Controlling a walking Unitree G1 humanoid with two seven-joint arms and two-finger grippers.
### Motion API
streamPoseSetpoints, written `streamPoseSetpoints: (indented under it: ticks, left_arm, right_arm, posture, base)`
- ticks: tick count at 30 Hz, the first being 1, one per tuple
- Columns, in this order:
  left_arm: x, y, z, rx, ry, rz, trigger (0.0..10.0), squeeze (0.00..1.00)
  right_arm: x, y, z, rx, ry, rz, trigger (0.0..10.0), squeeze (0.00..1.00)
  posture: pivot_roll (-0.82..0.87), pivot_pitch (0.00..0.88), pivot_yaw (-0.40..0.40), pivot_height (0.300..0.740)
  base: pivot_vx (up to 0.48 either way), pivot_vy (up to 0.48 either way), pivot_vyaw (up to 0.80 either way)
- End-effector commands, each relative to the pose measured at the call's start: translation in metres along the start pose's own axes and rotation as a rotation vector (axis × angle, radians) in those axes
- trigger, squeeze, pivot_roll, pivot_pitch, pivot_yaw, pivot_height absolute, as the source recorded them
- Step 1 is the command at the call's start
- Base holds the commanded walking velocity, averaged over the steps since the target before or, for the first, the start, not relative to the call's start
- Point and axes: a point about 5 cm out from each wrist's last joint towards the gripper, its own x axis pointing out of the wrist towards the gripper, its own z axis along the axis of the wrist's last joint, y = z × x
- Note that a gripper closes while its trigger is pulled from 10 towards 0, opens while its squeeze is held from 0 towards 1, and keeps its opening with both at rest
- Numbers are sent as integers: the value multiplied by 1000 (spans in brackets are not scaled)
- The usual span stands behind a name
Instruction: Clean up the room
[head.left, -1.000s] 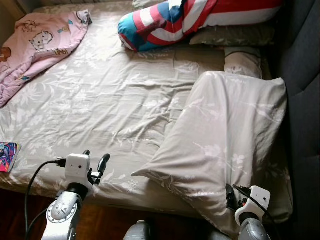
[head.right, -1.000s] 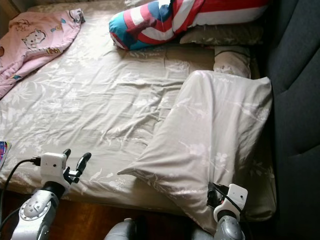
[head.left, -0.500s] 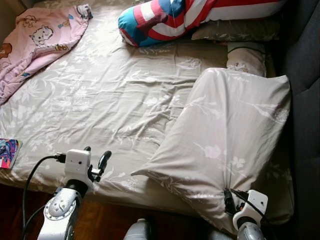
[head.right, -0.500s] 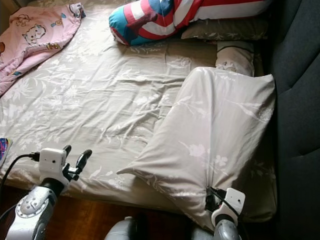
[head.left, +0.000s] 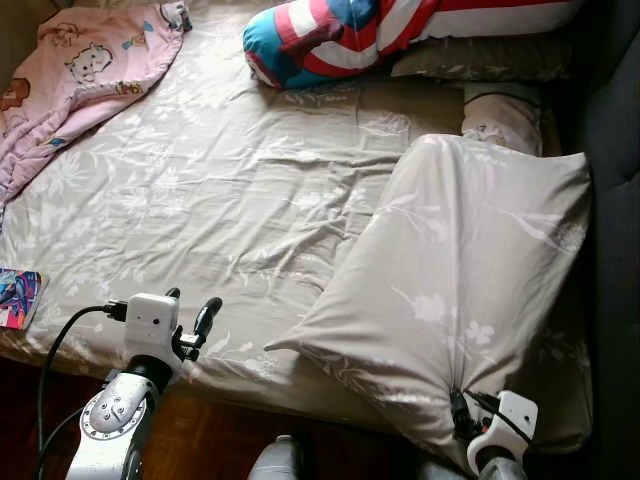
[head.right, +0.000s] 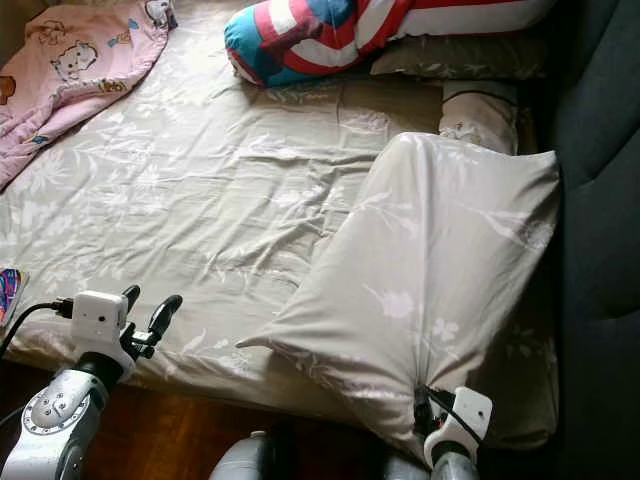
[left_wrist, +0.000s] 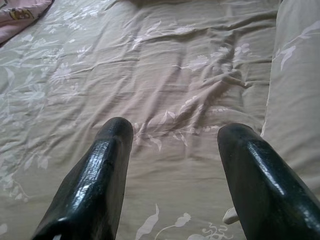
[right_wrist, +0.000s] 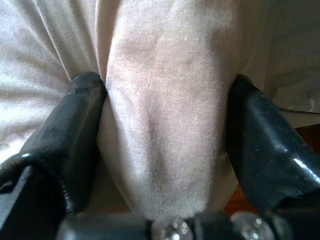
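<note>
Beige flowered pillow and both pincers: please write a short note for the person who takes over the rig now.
Right pincer: shut on the near edge of the large beige flowered pillow.
Left pincer: open, holding nothing, over the beige flowered bedsheet at the bed's near edge.
Done: pillow gripped. It lies on the bed's right side.
Left: place the pillow; the pink cartoon blanket lies rumpled at the far left.

Soft daylight across the bed (head.left: 220, 190), floor edge in shadow, head views sharp, wrist close-ups slightly soft

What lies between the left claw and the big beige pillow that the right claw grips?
Only wrinkled floral bedsheet. In the left eye view the left claw hovers open at the bed's near edge, and the pillow lies beyond that sheet, gripped by the right claw.
</note>
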Motion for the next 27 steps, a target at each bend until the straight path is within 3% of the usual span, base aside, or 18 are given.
streamPoseSetpoints:
  ticks: [1,12,27]
  left_arm:
    - [-7,2,-6,8,43,7,10000,0]
    - [-11,1,-8,8,54,16,10000,0]
    - [-13,0,-16,-5,73,32,10000,0]
  right_arm:
    - [-37,-12,-68,26,258,-45,0,0]
    - [-35,-21,-64,3,265,-47,0,0]
    - [-29,6,-64,-39,265,-38,0,0]
  posture:
    - [205,382,164,720]
    - [202,390,155,720]
    - [185,378,136,720]
  base:
    - [0,0,0]
    - [0,0,0]
    - [0,0,0]
